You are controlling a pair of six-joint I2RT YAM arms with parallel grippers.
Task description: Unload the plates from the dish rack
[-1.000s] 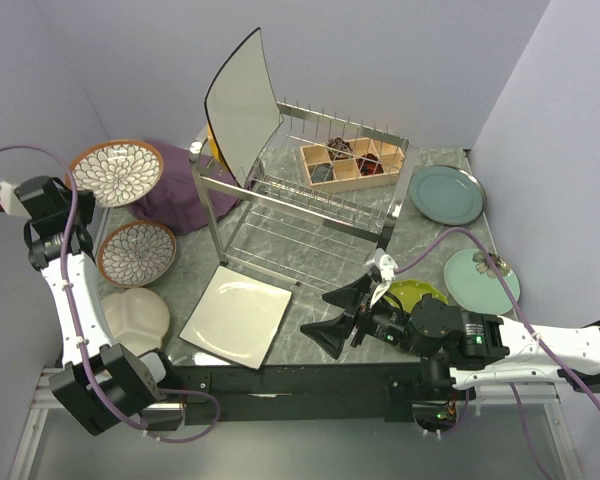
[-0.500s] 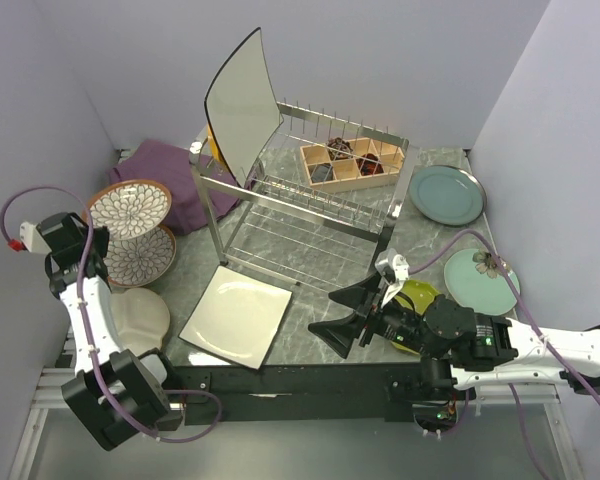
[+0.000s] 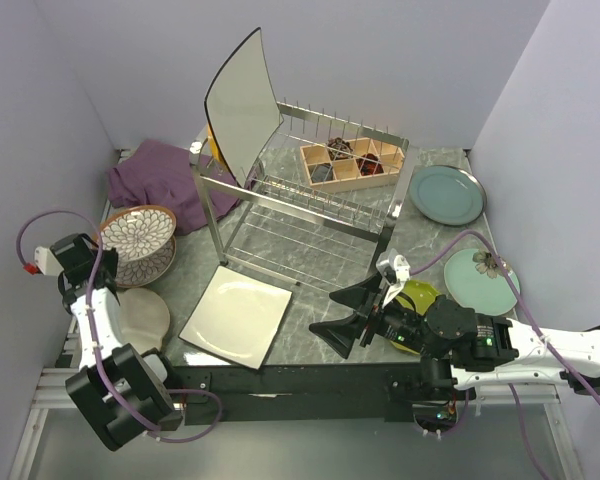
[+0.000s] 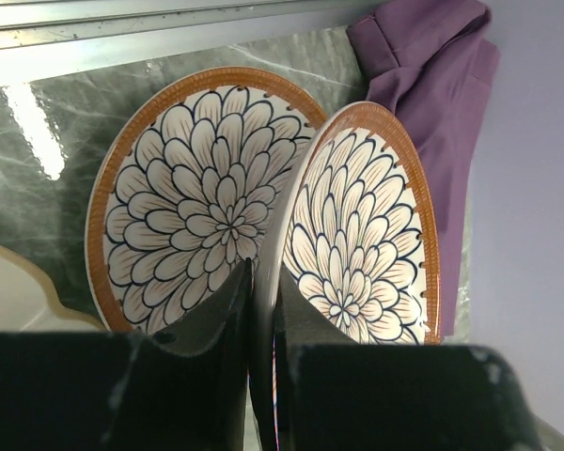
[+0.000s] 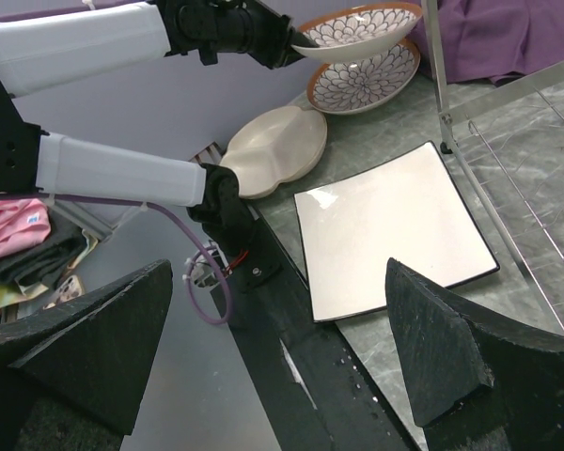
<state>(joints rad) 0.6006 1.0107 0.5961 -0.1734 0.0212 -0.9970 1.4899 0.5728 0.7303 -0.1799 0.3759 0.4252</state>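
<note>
My left gripper is shut on the rim of a brown-rimmed patterned plate, held tilted just above a matching plate lying on the table. From above, the held plate hangs over the lower one at the left. The dish rack holds one large cream square plate upright at its back left. My right gripper stands wide open near the front, holding nothing. A square plate, a cream plate, a teal-grey plate, a mint plate and a yellow-green plate lie on the table.
A purple cloth is bunched at the back left, beside the patterned plates. A wooden compartment box sits behind the rack. Walls close in on the left, back and right. The black base rail runs along the near edge.
My left arm has carried the patterned plate toward the near side and down, over the other patterned plate. The right gripper has barely shifted.
</note>
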